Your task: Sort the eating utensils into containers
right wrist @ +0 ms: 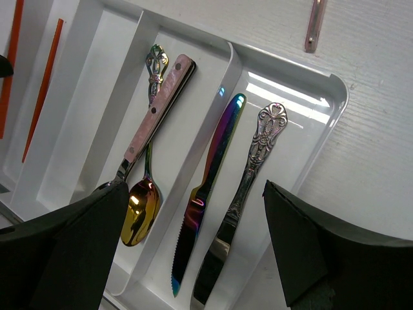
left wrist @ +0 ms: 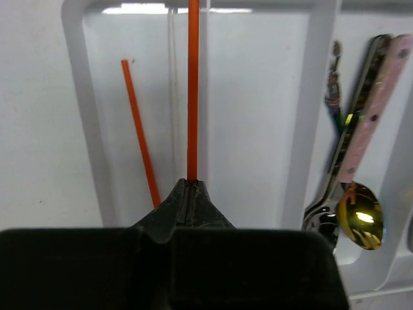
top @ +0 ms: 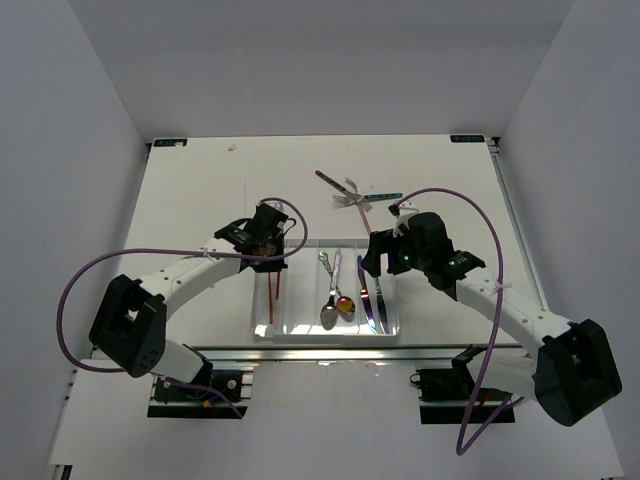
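Note:
The clear tray (top: 325, 337) of long containers lies between my arms. My left gripper (top: 272, 262) (left wrist: 188, 184) is shut on the end of a red-orange chopstick (left wrist: 192, 97) that points along the leftmost compartment. A second chopstick (left wrist: 141, 129) lies flat in that compartment. A pink-handled spoon (right wrist: 158, 106) and a gold spoon (right wrist: 139, 216) share a middle compartment. My right gripper (top: 383, 262) (right wrist: 193, 258) hangs open over the right side, above an iridescent knife (right wrist: 206, 194) and an ornate silver knife (right wrist: 248, 174), holding nothing.
Several loose utensils (top: 350, 195) lie crossed on the table beyond the tray, one with a teal handle (top: 385, 197). The tip of one shows on the table in the right wrist view (right wrist: 314, 26). White walls enclose the table on three sides.

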`<state>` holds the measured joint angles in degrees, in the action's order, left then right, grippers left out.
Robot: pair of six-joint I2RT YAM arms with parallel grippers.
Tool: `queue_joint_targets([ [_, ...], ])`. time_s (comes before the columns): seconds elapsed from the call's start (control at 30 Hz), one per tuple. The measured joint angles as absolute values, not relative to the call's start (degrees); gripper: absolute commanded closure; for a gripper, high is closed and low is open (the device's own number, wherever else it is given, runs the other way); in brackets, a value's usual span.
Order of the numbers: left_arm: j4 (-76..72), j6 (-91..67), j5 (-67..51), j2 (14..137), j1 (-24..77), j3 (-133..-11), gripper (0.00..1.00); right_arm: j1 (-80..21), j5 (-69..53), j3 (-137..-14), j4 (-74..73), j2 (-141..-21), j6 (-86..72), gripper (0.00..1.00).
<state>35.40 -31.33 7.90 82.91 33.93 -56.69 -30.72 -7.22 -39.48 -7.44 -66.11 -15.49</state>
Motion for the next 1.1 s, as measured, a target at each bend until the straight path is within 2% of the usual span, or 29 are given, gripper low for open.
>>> queue_joint_targets([
  [0.5, 34.22, -38.96, 13.47, 80.82, 40.36, -47.16, 1.00, -30.70, -7.25, -39.48, -7.44, -66.11, -15.14, 0.11],
  [0.53, 34.48, -39.16, 14.09, 80.77, 40.36, -47.07, 0.95, -30.72, -7.25, -39.48, -7.44, -66.11, -15.14, 0.11],
  [0.63, 35.77, -39.64, 16.23, 80.25, 40.34, -46.98, 0.72, -30.72, -7.25, -39.48, -7.44, -66.11, -15.09, 0.11],
  [0.67, 36.32, -39.77, 16.86, 79.85, 40.34, -46.98, 0.60, -30.72, -7.25, -39.48, -7.44, -66.11, -15.07, 0.11],
  [0.77, 37.65, -39.90, 17.91, 78.17, 40.36, -47.07, 0.47, -30.70, -7.27, -39.48, -7.44, -66.11, -14.96, 0.11],
  [0.9, 39.88, -39.18, 18.92, 76.69, 40.36, -49.54, 0.41, -30.70, -7.27, -39.48, -7.44, -66.13, -14.94, 0.11],
  [1.1, 42.92, -36.60, 23.40, 78.26, 39.64, -58.06, 0.40, -30.72, -7.27, -39.48, -7.44, -66.13, -14.92, 0.11],
])
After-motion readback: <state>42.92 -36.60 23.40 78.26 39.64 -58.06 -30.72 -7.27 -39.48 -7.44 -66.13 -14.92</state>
